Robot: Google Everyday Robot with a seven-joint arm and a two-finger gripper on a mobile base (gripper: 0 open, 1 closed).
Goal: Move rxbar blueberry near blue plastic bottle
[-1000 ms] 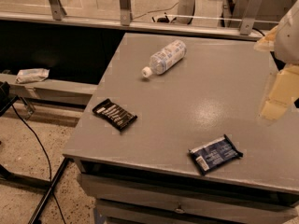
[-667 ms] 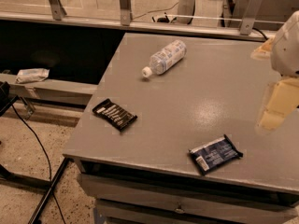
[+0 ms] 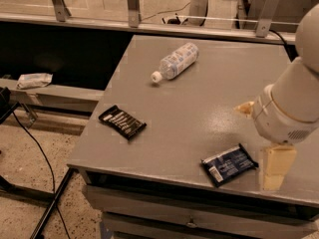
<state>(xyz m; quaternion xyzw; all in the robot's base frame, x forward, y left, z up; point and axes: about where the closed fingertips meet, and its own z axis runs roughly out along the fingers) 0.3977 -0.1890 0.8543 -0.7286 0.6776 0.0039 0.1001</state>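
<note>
The grey table (image 3: 199,98) is being taken up by three loose items, and its right side is being overhung by the robot's white arm (image 3: 291,106). The gripper (image 3: 275,166) is being held low over the front right corner, just to the right of the bar, with nothing being carried in it. It is spread fully open. The blue plastic bottle (image 3: 175,61) is being left on its side toward the far middle of the table, its white cap being pointed toward the near left. The rxbar blueberry (image 3: 229,164) is lying flat and askew near the front edge, well apart from the bottle, its white label patch being turned toward the near-left end. It is being judged light, thin and somewhat bendable, with a slick wrapper that is likely to skid on the smooth top if nudged from one side. It is not being judged fragile. A hold across its narrow width at the middle, taken from above and pressed close to the table, is being favoured, since the crimped ends are likely to fold or slip free. The black wrapper with white stripes (image 3: 122,122), near the left edge, is being left out of the job.
</note>
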